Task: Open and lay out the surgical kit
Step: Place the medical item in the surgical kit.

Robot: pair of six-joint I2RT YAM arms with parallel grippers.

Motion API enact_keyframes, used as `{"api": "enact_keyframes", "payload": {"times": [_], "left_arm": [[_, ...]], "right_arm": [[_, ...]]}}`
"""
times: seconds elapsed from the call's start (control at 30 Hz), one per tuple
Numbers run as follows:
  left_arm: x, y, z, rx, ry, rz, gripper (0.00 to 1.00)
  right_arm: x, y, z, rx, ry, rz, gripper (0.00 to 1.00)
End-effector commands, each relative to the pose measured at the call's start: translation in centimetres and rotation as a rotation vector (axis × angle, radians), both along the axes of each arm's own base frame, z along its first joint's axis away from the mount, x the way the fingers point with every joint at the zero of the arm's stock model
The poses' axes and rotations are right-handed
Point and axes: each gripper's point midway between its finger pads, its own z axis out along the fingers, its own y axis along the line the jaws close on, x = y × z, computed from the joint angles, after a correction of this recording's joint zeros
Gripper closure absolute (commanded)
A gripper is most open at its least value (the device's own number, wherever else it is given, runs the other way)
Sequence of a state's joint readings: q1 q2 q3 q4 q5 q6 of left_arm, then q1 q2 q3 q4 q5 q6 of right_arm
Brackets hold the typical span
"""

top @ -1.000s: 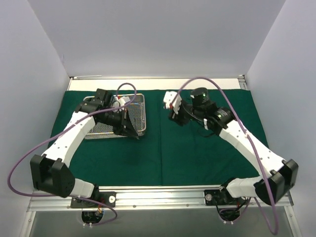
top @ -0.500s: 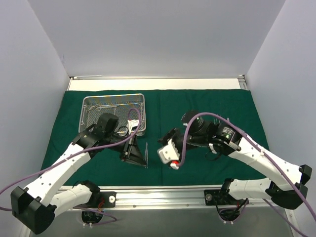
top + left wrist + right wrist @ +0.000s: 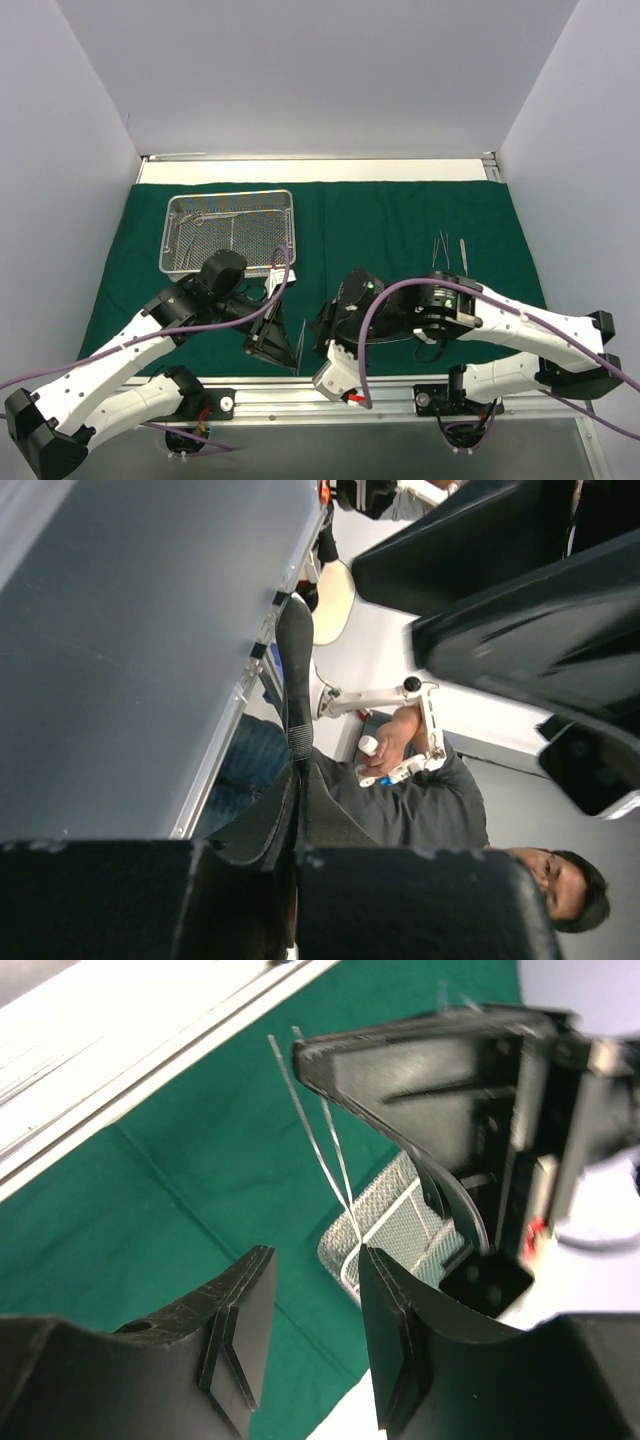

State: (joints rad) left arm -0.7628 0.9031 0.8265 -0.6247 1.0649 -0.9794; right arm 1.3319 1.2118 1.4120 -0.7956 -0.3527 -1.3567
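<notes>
The surgical kit's dark green cloth [image 3: 400,210] lies spread flat. Its silver mesh tray [image 3: 240,238] sits at the back left with slim instruments inside. Two steel instruments [image 3: 445,250] lie on the cloth at the right. My left gripper [image 3: 275,335] hangs over the cloth's front middle, shut on thin steel forceps [image 3: 300,345]. The left wrist view shows the forceps [image 3: 294,670] sticking out from the closed jaws [image 3: 297,770]. My right gripper [image 3: 322,335] faces it, open [image 3: 315,1255]. The forceps [image 3: 320,1140] reach one fingertip [image 3: 372,1260] without being gripped. The tray [image 3: 400,1225] shows behind.
A metal rail [image 3: 320,395] runs along the near edge with both arm bases on it. Purple cables [image 3: 365,350] loop over the arms. White walls close in the left, right and back. The right arm's forearm [image 3: 520,320] stretches low across the cloth's front right.
Both arms swung from the back toward the front edge. The left gripper carried the forceps away from the tray. The right arm's move uncovered two instruments lying at the right.
</notes>
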Motion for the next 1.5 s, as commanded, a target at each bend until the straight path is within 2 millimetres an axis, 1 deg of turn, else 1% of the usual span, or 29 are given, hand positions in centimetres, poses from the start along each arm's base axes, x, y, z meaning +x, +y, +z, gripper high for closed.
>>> {"api": "enact_keyframes", "payload": {"times": [0.0, 0.03, 0.13, 0.33, 0.5, 0.77, 0.83, 0.97, 1.0, 1.1, 1.27, 1.3, 1.33, 1.37, 1.4, 1.43, 1.47], "left_arm": [[-1.4, 0.1, 1.1, -0.043, 0.005, -0.043, 0.98], [-1.7, 0.1, 1.1, -0.037, 0.020, -0.049, 0.98], [-2.7, 0.4, 1.0, -0.029, 0.039, -0.072, 0.98], [-4.3, 1.0, 0.7, -0.016, 0.066, -0.109, 0.98], [-4.9, 1.4, 0.5, -0.006, 0.069, -0.123, 0.98], [-5.3, 1.6, 0.5, -0.007, 0.077, -0.125, 0.98], [-5.2, 1.5, 0.6, -0.011, 0.073, -0.123, 0.98], [-5.0, 1.2, 0.9, -0.022, 0.067, -0.124, 0.98], [-5.0, 1.1, 1.0, -0.023, 0.066, -0.124, 0.98], [-4.9, 1.1, 1.1, -0.027, 0.065, -0.125, 0.98], [-5.0, 1.1, 1.7, -0.048, 0.062, -0.127, 0.98], [-5.0, 1.1, 1.9, -0.047, 0.060, -0.128, 0.91], [-5.0, 1.2, 1.9, -0.051, 0.043, -0.130, 0.75], [-4.9, 1.2, 1.9, -0.047, 0.032, -0.125, 0.40], [-4.7, 1.3, 1.4, -0.013, 0.028, -0.107, 0.27], [-4.5, 1.3, 2.0, -0.017, -0.007, -0.100, 0.13], [-4.3, 1.7, 1.2, 0.021, -0.032, -0.104, 0.06]], "right_arm": [[-0.3, 0.3, -1.0, -0.066, -0.060, 0.034, 0.61], [-0.8, 0.7, -1.0, -0.064, -0.072, 0.056, 0.61], [-1.2, 1.3, -1.4, -0.076, -0.100, 0.078, 0.62], [-1.6, 2.2, -1.6, -0.082, -0.115, 0.092, 0.62], [-1.9, 2.7, -2.0, -0.089, -0.115, 0.100, 0.64], [-2.5, 4.0, -1.8, -0.078, -0.111, 0.121, 0.70], [-3.0, 4.2, -1.9, -0.081, -0.101, 0.129, 0.76], [-3.3, 4.3, -2.2, -0.090, -0.093, 0.134, 0.78], [-3.4, 4.2, -2.2, -0.092, -0.092, 0.134, 0.86], [-3.5, 4.1, -2.3, -0.094, -0.084, 0.135, 1.00], [-3.5, 4.0, -2.7, -0.093, -0.068, 0.118, 1.00], [-3.6, 3.8, -2.8, -0.095, -0.056, 0.109, 1.00], [-3.5, 3.9, -3.0, -0.090, -0.052, 0.098, 1.00], [-3.5, 3.5, -3.5, -0.096, -0.045, 0.085, 1.00], [-3.4, 3.3, -3.8, -0.097, -0.040, 0.071, 1.00], [-3.3, 3.4, -3.7, -0.076, -0.018, 0.040, 1.00], [-3.3, 3.2, -3.3, -0.048, -0.007, 0.024, 1.00]]}}
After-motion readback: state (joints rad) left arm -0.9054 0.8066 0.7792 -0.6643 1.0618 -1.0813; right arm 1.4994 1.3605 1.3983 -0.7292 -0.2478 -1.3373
